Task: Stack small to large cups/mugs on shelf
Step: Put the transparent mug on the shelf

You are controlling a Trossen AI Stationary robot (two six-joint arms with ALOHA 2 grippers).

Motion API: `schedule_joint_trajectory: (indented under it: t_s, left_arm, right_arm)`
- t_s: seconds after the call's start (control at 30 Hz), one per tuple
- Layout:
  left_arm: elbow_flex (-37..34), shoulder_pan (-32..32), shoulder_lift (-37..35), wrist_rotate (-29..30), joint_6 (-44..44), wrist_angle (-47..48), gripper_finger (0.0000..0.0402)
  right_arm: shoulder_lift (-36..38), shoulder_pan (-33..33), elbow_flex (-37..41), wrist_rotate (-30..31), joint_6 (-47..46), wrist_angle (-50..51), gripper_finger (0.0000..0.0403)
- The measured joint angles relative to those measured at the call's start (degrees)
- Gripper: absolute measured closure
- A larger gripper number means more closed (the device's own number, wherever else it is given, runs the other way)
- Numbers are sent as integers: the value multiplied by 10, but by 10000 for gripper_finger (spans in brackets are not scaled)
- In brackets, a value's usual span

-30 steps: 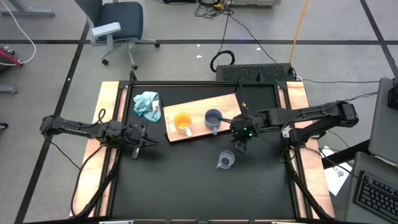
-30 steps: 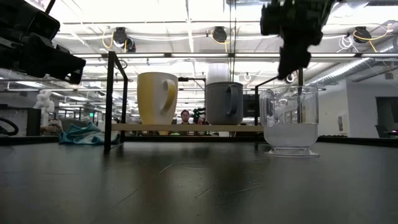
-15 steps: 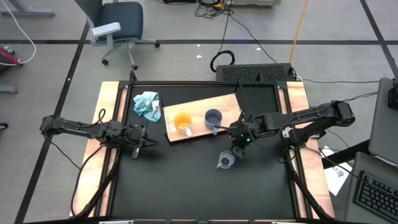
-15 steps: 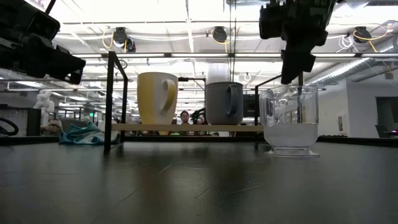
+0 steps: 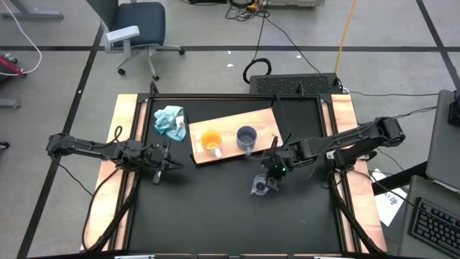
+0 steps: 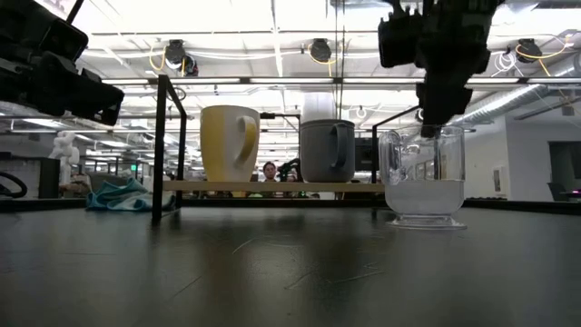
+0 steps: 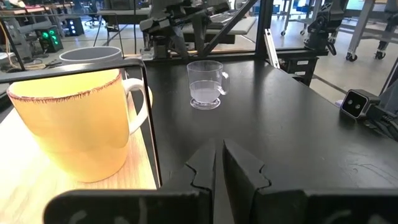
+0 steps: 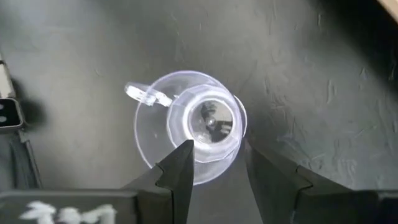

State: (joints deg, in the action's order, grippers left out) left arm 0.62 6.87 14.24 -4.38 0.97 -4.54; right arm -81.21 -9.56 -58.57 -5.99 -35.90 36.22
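Note:
An orange mug and a grey-blue mug stand upright on their bases on the light-wood shelf. A clear glass cup stands on the black tabletop, nearer than the shelf. My right gripper hangs open just above the cup's rim, slanting down; in the right wrist view its fingers stand over the cup and I see no touch. My left gripper waits shut at the table's left, level, pointing right across the table, past the orange mug.
A light-blue cloth lies bunched at the far left, beside the shelf. Pale wooden rails run along both sides of the table. A black frame post stands left of the mugs in the low view.
My right gripper has moved toward the table's near edge and down, coming over the clear glass cup, and has turned a little about its own line. It has stayed open. The cup and both mugs have not moved.

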Motion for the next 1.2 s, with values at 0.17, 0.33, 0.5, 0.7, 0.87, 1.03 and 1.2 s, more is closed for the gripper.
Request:
schedule_joint_trajectory:
  t_s: [0.17,0.33,0.5,0.7,0.87,1.03,1.2]
  left_arm:
    - [0,0,0,0,2,4,369]
    - [0,0,0,0,2,5,369]
    - [0,0,0,0,2,6,369]
    - [0,0,0,0,2,6,369]
    - [0,0,0,0,2,6,369]
    - [0,0,0,0,2,6,369]
    - [0,0,0,0,2,6,369]
  right_arm:
    - [-24,-7,0,0,-12,9,267]
    - [-32,-11,0,-1,-16,9,267]
    - [-32,-11,0,-1,-13,4,267]
    - [-32,-11,0,-1,-5,-10,267]
    - [-38,-11,0,-1,0,-11,267]
    - [-50,-11,0,-1,6,-10,267]
    - [-58,-11,1,-1,13,-4,273]
